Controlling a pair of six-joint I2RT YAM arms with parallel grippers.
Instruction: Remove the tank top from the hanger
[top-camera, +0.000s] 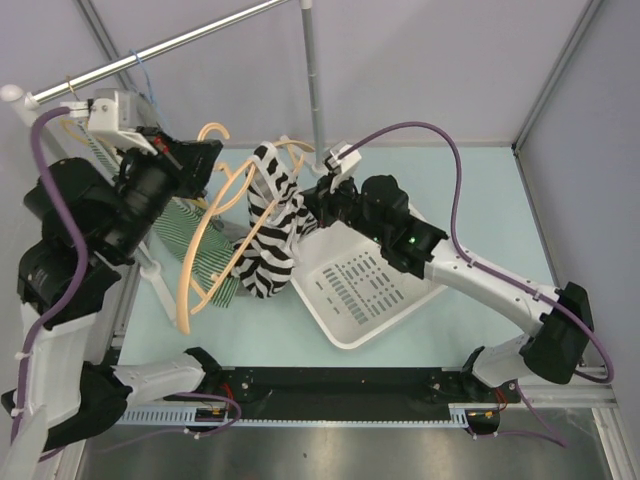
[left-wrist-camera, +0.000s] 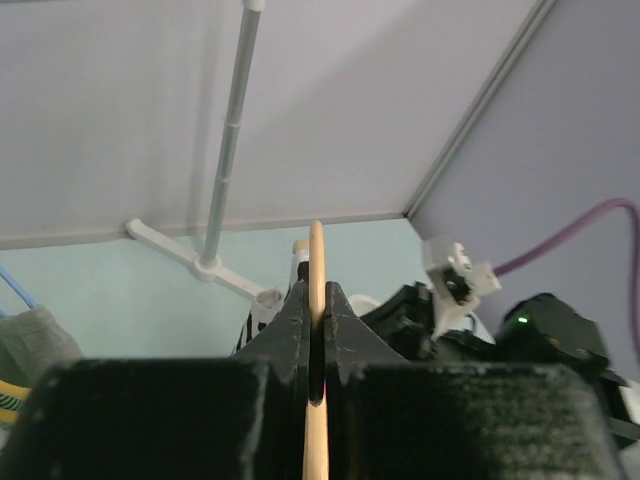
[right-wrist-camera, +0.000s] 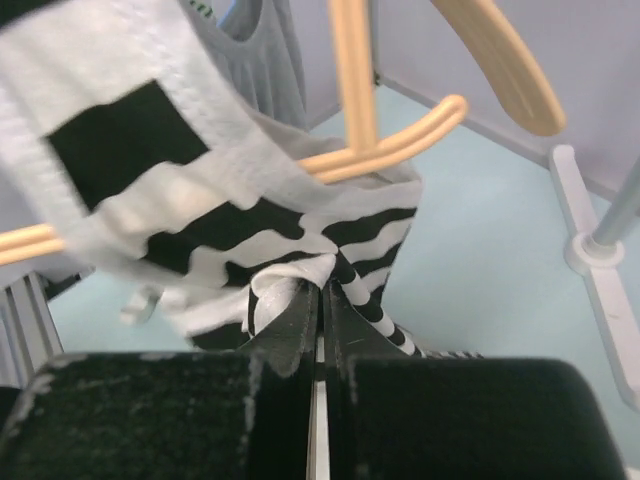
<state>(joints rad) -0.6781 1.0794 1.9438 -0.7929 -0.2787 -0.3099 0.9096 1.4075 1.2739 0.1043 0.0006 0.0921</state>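
**Striped tank top on its hanger, gripped from both sides**

The pale green desk (top-camera: 480, 200) carries everything. At its back stands a silver metal clothes rail (top-camera: 313, 80), with a cross bar running to the upper left. A white plastic tray with slots (top-camera: 330, 310) lies under the right arm.

The black-and-white striped tank top (top-camera: 268, 235) hangs in the middle, between the two arms. It is draped over a tan plastic hanger (right-wrist-camera: 352, 90), and its lower end is just beside the tray's left rim.

On the left side, more tan hangers (top-camera: 190, 280) and a green-and-white striped cloth (top-camera: 175, 228) crowd together under the left arm. A grey garment (left-wrist-camera: 35, 340) hangs near them.

The left hand (left-wrist-camera: 316, 290) is pressed together on a thin tan hanger bar. It seems to be the same hanger, but the overlapping hangers make this hard to confirm. The right hand (right-wrist-camera: 320, 295) pinches a fold of the tank top below the hanger bar.

In the top view, the cloth partly covers the fingers of the right hand. The tank top's straps are hard to make out.
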